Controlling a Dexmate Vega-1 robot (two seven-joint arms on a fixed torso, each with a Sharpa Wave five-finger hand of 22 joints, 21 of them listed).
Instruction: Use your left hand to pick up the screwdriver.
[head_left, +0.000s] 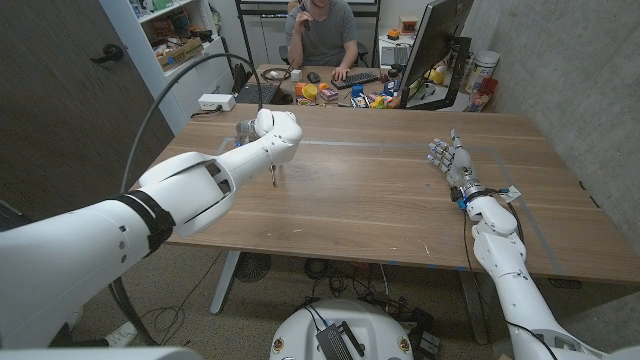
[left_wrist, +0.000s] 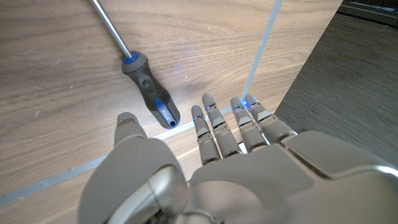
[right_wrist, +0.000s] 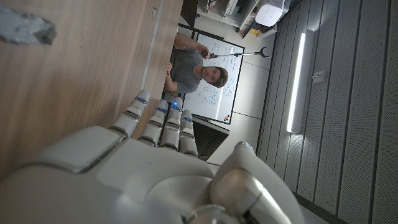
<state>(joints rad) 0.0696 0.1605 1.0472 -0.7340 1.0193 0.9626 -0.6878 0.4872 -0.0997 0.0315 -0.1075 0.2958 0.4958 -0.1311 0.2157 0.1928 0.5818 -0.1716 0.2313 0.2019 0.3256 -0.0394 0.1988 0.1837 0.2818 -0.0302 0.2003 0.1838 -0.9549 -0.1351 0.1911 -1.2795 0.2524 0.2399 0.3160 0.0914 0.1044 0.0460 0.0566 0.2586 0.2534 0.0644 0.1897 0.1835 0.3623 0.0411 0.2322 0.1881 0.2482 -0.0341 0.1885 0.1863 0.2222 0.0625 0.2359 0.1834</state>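
The screwdriver (left_wrist: 146, 81) lies on the wooden table (head_left: 380, 200); it has a dark grey handle with blue marks and a long steel shaft. In the left wrist view my left hand (left_wrist: 211, 168) hovers just behind the handle's butt end, with its fingers (left_wrist: 214, 124) stretched out and apart and nothing in them. In the head view the left hand (head_left: 262, 128) is at the table's far left part, and a thin piece of the screwdriver (head_left: 274, 176) shows below it. My right hand (head_left: 450, 158) stands at the right side of the table with its fingers straight and holds nothing; it also appears as the right hand (right_wrist: 155, 168).
Thin pale tape lines (left_wrist: 50, 180) run across the tabletop, and the table's edge (left_wrist: 308, 62) is close beside my left fingers. Behind the table sit a white power strip (head_left: 215, 101), a cluttered desk with a monitor (head_left: 440, 45), and a seated person (head_left: 320, 35).
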